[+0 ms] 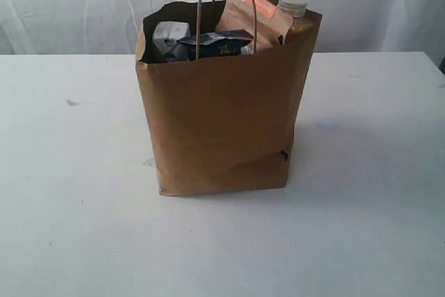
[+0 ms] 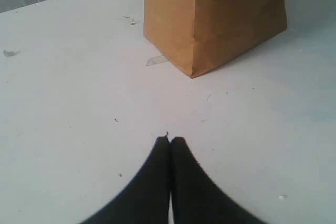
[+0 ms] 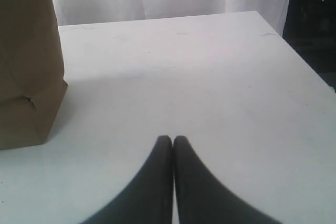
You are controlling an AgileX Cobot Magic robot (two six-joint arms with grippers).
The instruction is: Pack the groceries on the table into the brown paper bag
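The brown paper bag (image 1: 222, 119) stands upright in the middle of the white table (image 1: 69, 227). Out of its open top poke a brown pouch (image 1: 252, 20), a white-capped bottle (image 1: 295, 10), a small white-blue carton (image 1: 169, 36) and a dark-blue pack (image 1: 217, 43). Neither arm shows in the exterior view. In the left wrist view my left gripper (image 2: 170, 140) is shut and empty over bare tabletop, well short of the bag (image 2: 220, 19). My right gripper (image 3: 172, 139) is likewise shut and empty, off to the side of the bag (image 3: 26, 61).
A white curtain (image 1: 83, 5) hangs behind the table. Small specks and a scrap of tape (image 2: 156, 60) lie on the tabletop near the bag's corner. The table's side edge (image 3: 310, 72) drops into a dark gap.
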